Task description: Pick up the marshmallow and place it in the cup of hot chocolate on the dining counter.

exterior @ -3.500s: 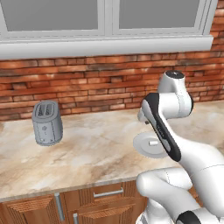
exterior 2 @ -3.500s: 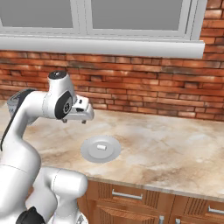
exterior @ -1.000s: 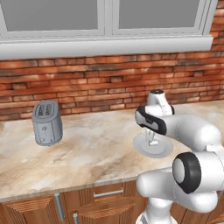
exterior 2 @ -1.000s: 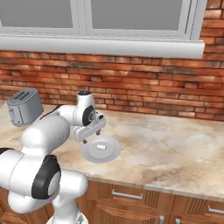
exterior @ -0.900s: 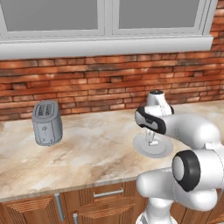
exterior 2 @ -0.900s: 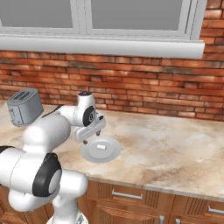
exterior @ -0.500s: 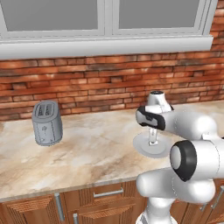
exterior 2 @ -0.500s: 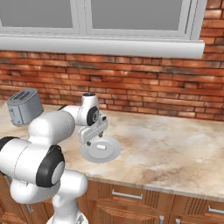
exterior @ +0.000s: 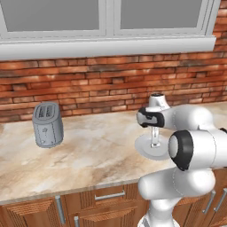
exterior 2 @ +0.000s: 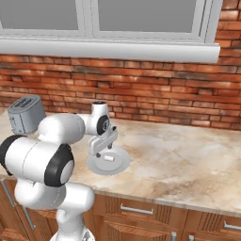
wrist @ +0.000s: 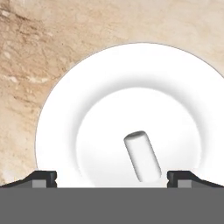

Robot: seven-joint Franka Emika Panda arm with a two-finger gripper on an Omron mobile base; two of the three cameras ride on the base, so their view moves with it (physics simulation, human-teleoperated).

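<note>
Keep the gripper (wrist: 112, 177) spread wide (nothing held), drop straight down over the marshmallow (wrist: 142, 156) on the plate (wrist: 57, 131), then close.

base L/R: behind arm, facing brick wall (exterior: 111, 84) | hand: close, straight down | shared: plate (exterior 2: 101, 165) mid-frame

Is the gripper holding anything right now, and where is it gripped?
Nothing. The gripper is open above the marshmallow, which lies on the plate.
</note>
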